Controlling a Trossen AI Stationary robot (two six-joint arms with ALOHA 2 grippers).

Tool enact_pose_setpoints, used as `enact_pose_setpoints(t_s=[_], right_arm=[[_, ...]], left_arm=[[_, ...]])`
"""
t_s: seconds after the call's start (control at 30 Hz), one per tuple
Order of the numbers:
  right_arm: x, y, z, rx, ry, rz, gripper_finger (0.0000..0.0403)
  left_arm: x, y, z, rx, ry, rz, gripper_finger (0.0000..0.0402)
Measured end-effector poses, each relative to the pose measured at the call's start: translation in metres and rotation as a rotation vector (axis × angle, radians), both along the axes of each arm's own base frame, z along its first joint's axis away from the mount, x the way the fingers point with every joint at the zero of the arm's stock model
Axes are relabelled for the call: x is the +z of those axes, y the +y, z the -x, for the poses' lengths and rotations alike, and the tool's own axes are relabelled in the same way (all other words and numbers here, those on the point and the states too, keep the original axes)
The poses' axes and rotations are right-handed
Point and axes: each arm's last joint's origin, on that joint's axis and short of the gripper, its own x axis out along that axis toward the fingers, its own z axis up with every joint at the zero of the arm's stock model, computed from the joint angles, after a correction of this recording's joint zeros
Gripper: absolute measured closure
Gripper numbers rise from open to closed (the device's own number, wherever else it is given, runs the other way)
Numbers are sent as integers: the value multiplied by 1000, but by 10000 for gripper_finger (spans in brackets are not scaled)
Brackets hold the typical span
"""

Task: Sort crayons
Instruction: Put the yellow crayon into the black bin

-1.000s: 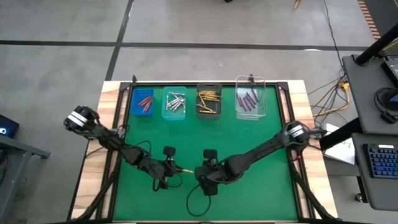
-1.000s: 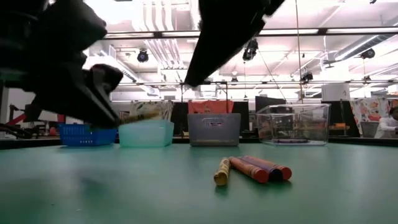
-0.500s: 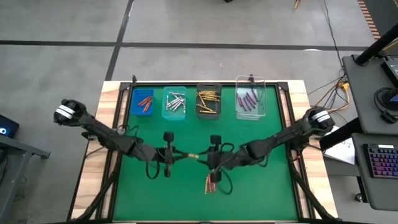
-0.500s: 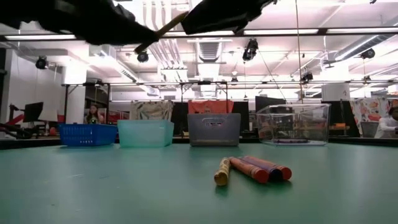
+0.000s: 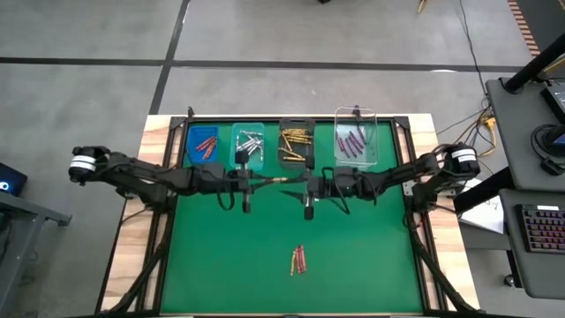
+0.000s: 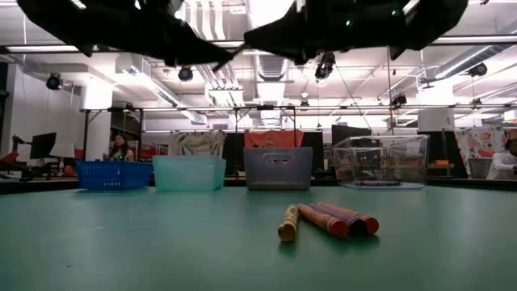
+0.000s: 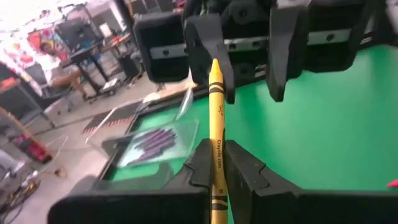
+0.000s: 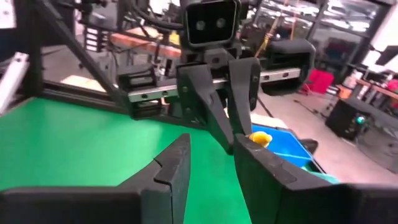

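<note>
My left gripper (image 5: 254, 181) is shut on a gold-orange crayon (image 5: 275, 181), high above the green mat at mid-table. My right gripper (image 5: 300, 185) faces it from the right, open and empty. In the left wrist view the crayon's tip (image 7: 215, 67) stands beside one finger (image 7: 208, 43) of my right gripper; I cannot tell whether they touch. Four crayons (image 5: 298, 260), one gold, two red and one purple, lie side by side on the mat near the front edge and also show in the low view (image 6: 327, 220). My left gripper pinches the crayon's wrapped body (image 7: 218, 148) between its two fingers. The fingers come level from the table's left and lie along the crayon. Its tip sticks out past the fingertips toward my right gripper and its back end runs back between the fingers. The crayon is level, clear of the mat.
Four bins stand in a row at the far edge: a blue one (image 5: 204, 144) with red crayons, a pale one (image 5: 248, 146) with silver ones, a dark one (image 5: 296, 143) with gold ones, a clear one (image 5: 356, 141) with purple ones. A black frame (image 5: 173, 221) borders the mat.
Both grippers have risen from the mat near the front edge and gone toward the far edge, staying face to face. My left gripper has carried the gold-orange crayon up, clear of the mat. The four crayons on the mat have come into view.
</note>
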Motion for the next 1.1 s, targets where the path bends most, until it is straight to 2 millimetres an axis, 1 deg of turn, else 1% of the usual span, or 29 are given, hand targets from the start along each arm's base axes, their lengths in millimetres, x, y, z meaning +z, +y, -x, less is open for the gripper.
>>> enact_pose_setpoints(t_s=[0.13,0.23,0.43,0.5,0.67,0.83,0.9,1.0,1.1], right_arm=[[0,-18,-1,-34,-2,-25,287],[3,-24,-2,-47,-13,-46,287],[13,-24,-6,-56,-48,-70,287],[15,-25,-7,-64,-50,-72,287],[10,-26,-7,-95,-10,-97,287],[6,-28,-6,-170,29,-137,287],[8,-29,-6,-193,4,-158,287],[16,-29,-6,-182,-84,-192,287],[20,-29,-6,-167,-126,-208,287]], left_arm=[[-1,11,0,10,2,11,402],[1,13,0,20,-7,13,402],[4,13,-1,27,-52,42,401],[6,13,-1,54,-68,49,401],[11,16,1,169,-120,75,401],[17,17,1,188,-177,101,401],[17,16,1,182,-178,101,401],[14,15,-1,150,-165,107,401],[12,15,-2,138,-159,118,401]])
